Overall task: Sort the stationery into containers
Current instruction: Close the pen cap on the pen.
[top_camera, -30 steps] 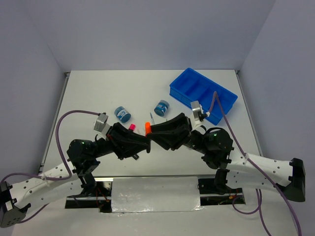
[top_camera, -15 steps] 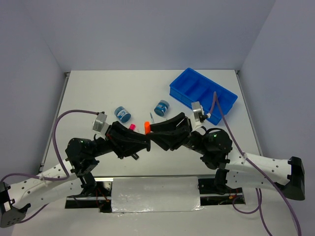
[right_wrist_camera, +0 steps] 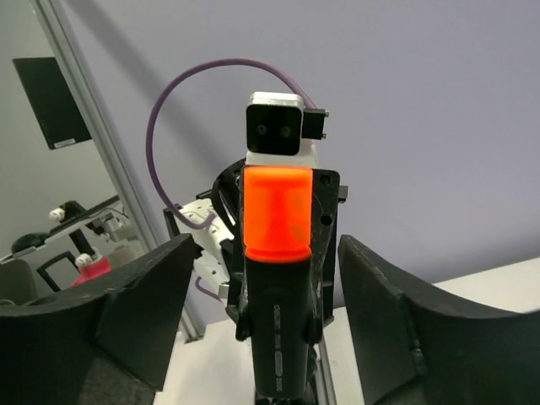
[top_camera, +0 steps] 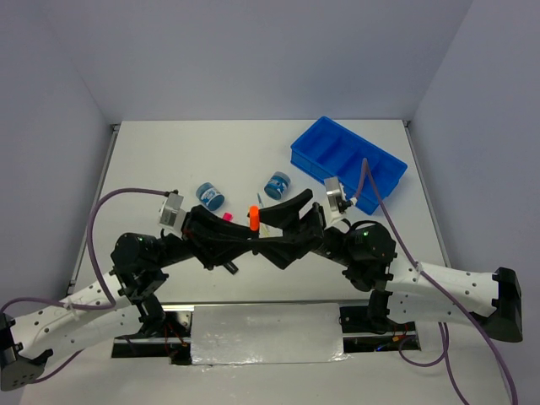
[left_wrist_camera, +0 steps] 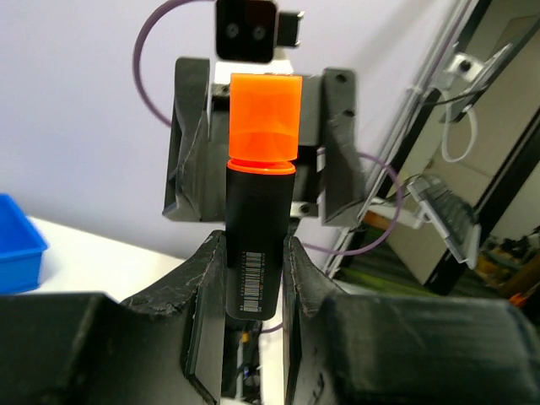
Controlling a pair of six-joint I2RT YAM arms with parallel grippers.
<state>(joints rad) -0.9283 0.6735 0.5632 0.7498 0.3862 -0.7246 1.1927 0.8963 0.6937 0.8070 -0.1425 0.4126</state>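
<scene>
A black highlighter with an orange cap (top_camera: pixel 252 217) stands upright above the table's middle, where both grippers meet. My left gripper (top_camera: pixel 247 239) is shut on its black body; in the left wrist view the two fingers press the barrel (left_wrist_camera: pixel 256 270) from both sides. My right gripper (top_camera: pixel 263 236) is open, its fingers standing wide on either side of the same highlighter (right_wrist_camera: pixel 277 278) without touching it. The blue four-compartment tray (top_camera: pixel 348 160) sits at the far right.
Two round blue tubs (top_camera: pixel 210 197) (top_camera: pixel 277 185) stand beyond the grippers. A pink-capped highlighter (top_camera: pixel 226 218) lies partly under the left arm. A thin pen (top_camera: pixel 260 202) lies near the right tub. A tray corner shows in the left wrist view (left_wrist_camera: pixel 17 245).
The left gripper turned a little and the orange-capped highlighter turned upright. The right gripper's fingers spread apart from it, while the left stayed closed on it.
</scene>
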